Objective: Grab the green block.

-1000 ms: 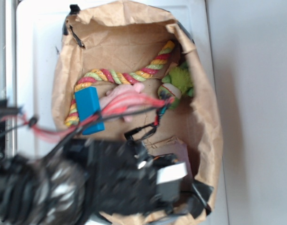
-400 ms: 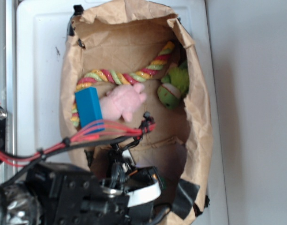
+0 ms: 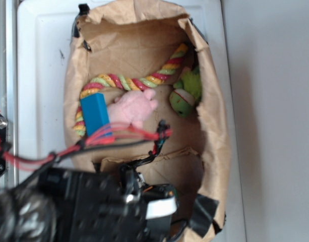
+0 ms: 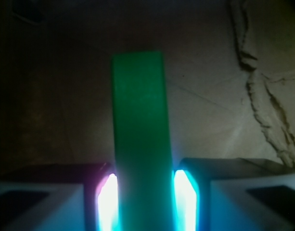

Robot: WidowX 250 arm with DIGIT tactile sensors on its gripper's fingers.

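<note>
The green block (image 4: 140, 139) is a long, flat piece with smooth plain sides, and in the wrist view it lies on the brown paper floor of the bag (image 3: 214, 126) and runs straight up between the two fingers of the tool (image 4: 142, 199). The fingers sit right against its long sides, one on each side, with no gap to see, so the tool looks clamped on the green block. The block looks hard and light, so I think it will not bend or squash. Its smooth sides may be a bit slippery, so holding it across the thin width, near the end as it is now, seems a good place to grip. In the outside view the green block is hidden under the dark arm at the near end of the bag. Farther from the green block, toward the middle of the bag, there is a blue block (image 3: 96, 114) and a pink plush toy (image 3: 133, 108) just beside it. Past those lies a striped rope toy (image 3: 129, 81), and a fuzzy lime-green plush toy (image 3: 187, 93) rests near the bag's right wall. The bag sits on a white table (image 3: 43, 60).
</note>
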